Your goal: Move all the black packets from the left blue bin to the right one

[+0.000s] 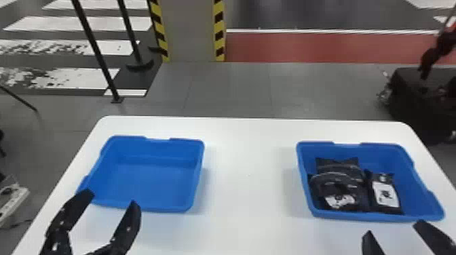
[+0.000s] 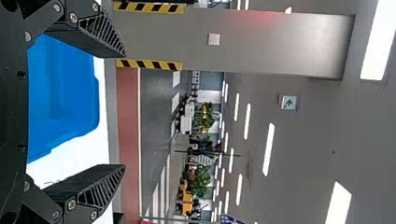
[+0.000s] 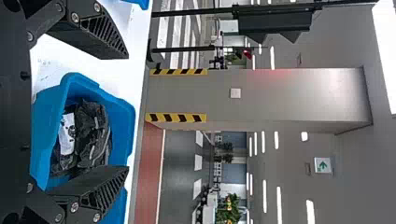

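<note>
Plainly, the left gripper (image 1: 112,200) stands wide, its two black fingers well apart with open space between them, near the front edge of the left blue bin (image 1: 152,179). The right gripper (image 1: 394,229) is spread wide too, just in front of the right blue bin (image 1: 419,190), open space between its fingers. The black packets (image 1: 339,168) lie bunched inside the right bin, some overlapping.

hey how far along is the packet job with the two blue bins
The transfer looks done: black packets lie in the right bin, and the left bin holds none. Nothing is in hand; the left tool and right tool are open and empty. No packets appear left to move.
</note>
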Controlling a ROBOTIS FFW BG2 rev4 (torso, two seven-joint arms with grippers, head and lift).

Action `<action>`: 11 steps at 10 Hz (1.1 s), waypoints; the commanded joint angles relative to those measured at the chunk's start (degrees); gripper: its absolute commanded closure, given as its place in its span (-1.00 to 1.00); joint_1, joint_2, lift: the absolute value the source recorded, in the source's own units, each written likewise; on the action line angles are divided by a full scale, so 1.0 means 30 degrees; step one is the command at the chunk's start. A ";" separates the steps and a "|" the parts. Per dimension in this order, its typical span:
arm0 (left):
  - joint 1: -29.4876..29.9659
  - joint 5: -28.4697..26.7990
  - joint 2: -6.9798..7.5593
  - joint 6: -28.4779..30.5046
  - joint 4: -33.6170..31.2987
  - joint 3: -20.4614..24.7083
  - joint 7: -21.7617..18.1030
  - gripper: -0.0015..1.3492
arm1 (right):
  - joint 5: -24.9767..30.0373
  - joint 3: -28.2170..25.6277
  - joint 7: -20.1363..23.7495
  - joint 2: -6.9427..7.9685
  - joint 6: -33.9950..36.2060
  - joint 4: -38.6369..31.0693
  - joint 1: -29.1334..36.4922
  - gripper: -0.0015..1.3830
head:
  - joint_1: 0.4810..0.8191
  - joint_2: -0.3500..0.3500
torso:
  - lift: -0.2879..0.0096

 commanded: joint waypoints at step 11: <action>0.0052 0.0414 -0.0050 0.0534 0.0000 -0.0311 0.0052 -0.71 | -0.0269 0.0009 0.0003 0.0046 0.0140 0.0104 -0.0044 -0.73 | 0.27 0.07 | 0.20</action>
